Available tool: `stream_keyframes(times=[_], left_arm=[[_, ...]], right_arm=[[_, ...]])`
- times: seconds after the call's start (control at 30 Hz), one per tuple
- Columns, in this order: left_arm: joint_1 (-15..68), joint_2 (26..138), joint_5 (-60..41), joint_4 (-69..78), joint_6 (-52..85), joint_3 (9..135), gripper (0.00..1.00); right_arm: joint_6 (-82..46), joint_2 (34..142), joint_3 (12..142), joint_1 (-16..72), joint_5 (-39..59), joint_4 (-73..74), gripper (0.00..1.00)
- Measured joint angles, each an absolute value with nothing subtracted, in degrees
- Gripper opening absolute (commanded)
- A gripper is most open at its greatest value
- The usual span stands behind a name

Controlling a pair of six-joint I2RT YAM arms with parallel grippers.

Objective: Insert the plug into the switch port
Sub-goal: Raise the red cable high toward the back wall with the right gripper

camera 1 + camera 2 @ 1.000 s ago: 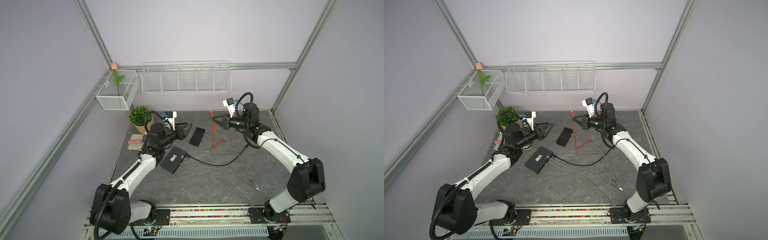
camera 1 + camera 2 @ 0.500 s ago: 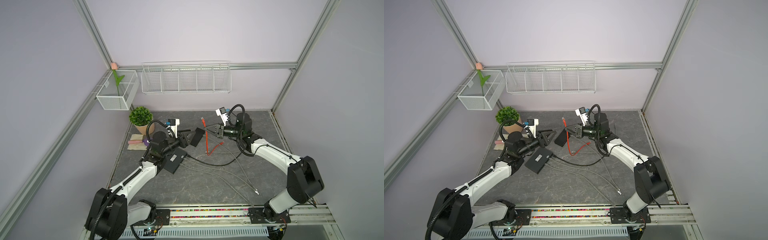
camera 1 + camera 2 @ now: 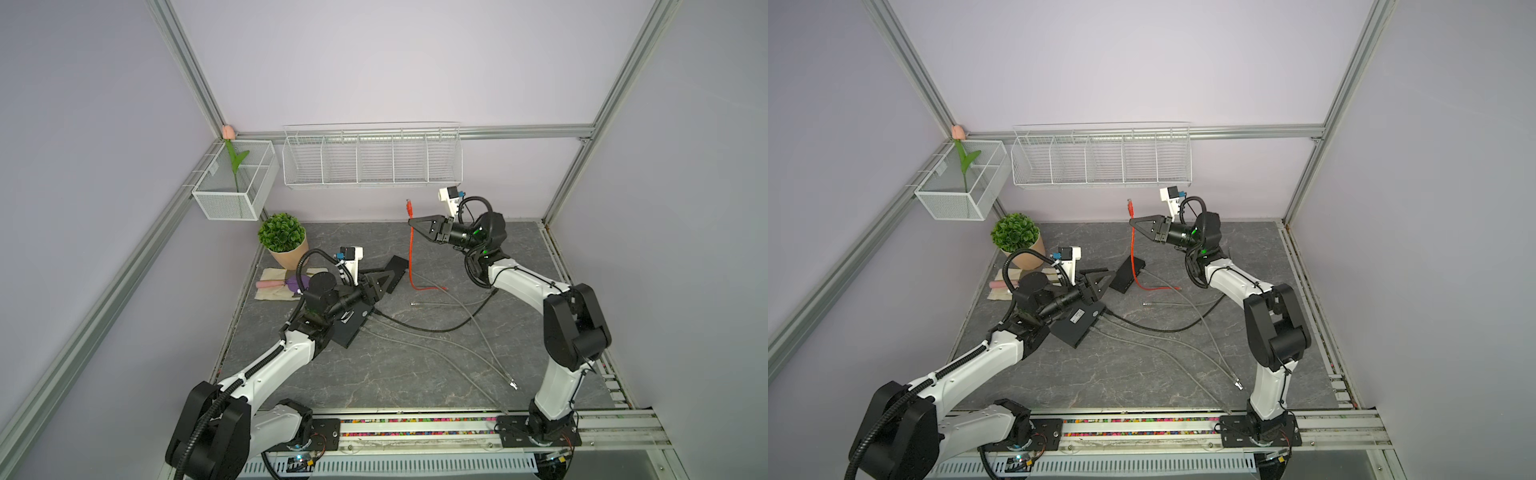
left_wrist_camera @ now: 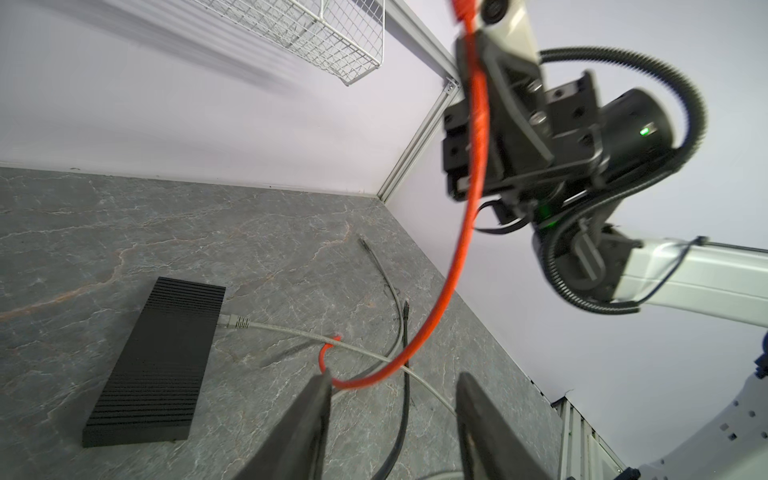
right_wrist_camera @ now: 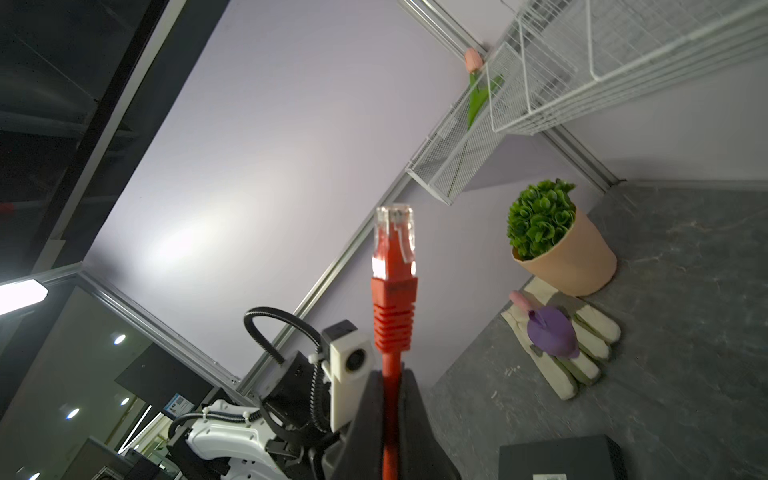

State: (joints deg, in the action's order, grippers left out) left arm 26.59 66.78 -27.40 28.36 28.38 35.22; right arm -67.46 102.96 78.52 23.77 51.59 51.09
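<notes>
My right gripper [image 3: 410, 222] [image 3: 1131, 222] [image 5: 390, 374] hangs above the table's back middle, shut on a red cable [image 4: 469, 232] just below its plug. The clear-tipped plug [image 3: 409, 205] [image 3: 1130, 204] [image 5: 395, 241] points upward and the cable droops to the table. Two black boxes with cables plugged in lie below: a ribbed one [image 3: 397, 268] [image 3: 1127, 274] [image 4: 162, 353] and a labelled one [image 3: 351, 326] [image 3: 1077, 328]. I cannot tell which is the switch. My left gripper [image 3: 388, 276] [image 3: 1108, 276] [image 4: 395, 380] is open and empty, low beside the ribbed box.
Loose grey cables [image 3: 457, 332] and a black cable [image 3: 436, 328] cross the table's middle. A potted plant [image 3: 282, 237] and a glove with a purple object [image 3: 282, 286] sit at the back left. Wire baskets [image 3: 372, 160] hang on the back wall.
The right gripper dipped toward the boxes, then rose back up with the plug. The left gripper came down and forward toward the ribbed box, still open.
</notes>
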Motion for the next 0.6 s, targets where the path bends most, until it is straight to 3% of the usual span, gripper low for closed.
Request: stream_keyframes(times=[0.13,0.23,0.37,0.6], left_arm=[[26.59,66.08,-26.41,28.40,27.92,35.22,0.50],[26.59,66.94,-26.20,28.49,27.77,35.22,0.50],[26.63,69.25,-26.41,28.60,27.77,35.22,0.51],[26.65,71.18,-26.85,28.71,27.66,35.22,0.58]], right_arm=[[-63.51,94.52,80.27,22.41,50.57,44.93,0.07],[-66.50,91.35,76.14,18.37,48.88,49.43,0.07],[-74.70,97.14,71.24,9.58,46.28,58.11,0.07],[-73.80,103.00,73.91,5.10,43.88,43.99,0.07]])
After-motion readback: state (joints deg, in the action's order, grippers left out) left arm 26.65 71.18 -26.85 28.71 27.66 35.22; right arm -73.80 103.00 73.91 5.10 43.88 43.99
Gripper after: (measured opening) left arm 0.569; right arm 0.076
